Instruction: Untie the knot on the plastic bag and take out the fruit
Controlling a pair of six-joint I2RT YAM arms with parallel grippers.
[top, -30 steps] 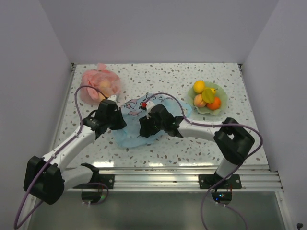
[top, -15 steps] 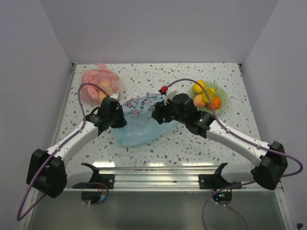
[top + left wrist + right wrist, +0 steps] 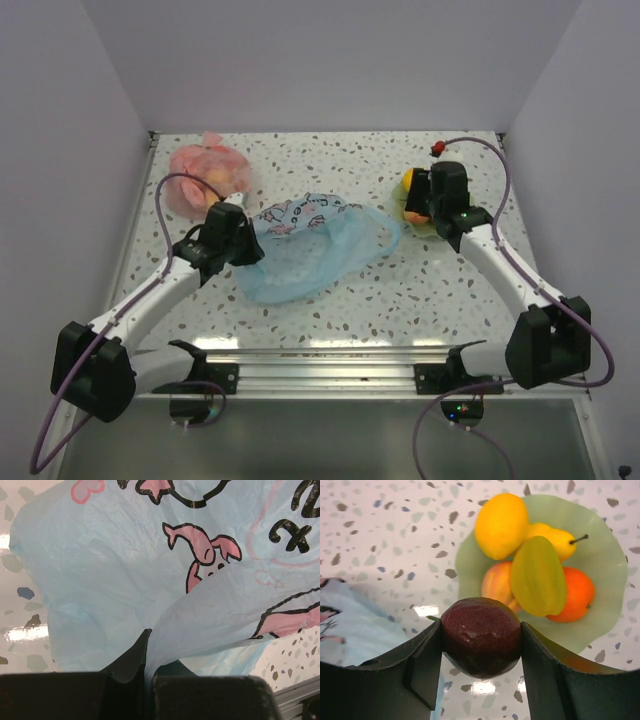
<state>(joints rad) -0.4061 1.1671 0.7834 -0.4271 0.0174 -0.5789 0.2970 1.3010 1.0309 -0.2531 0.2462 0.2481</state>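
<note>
The light-blue plastic bag (image 3: 310,250) lies flat and open in the middle of the table. My left gripper (image 3: 250,243) is shut on the bag's left edge; the left wrist view shows thin plastic (image 3: 125,580) pinched between the jaws of this gripper (image 3: 147,652). My right gripper (image 3: 420,195) is shut on a dark purple fruit (image 3: 481,636) and holds it just above the near-left rim of a green plate (image 3: 605,545). On the plate lie a yellow fruit (image 3: 501,525), a yellow pear (image 3: 555,536), a yellow-green fruit (image 3: 537,575), a peach (image 3: 495,585) and an orange (image 3: 572,595).
A pink-red bag (image 3: 205,170) with fruit inside sits at the back left, close behind my left gripper. In the top view my right arm covers most of the green plate (image 3: 432,228). Grey walls close in the table on three sides.
My right gripper has swung from the bag to the back right, carrying the dark purple fruit over to the plate. The left gripper has stayed on the bag.
</note>
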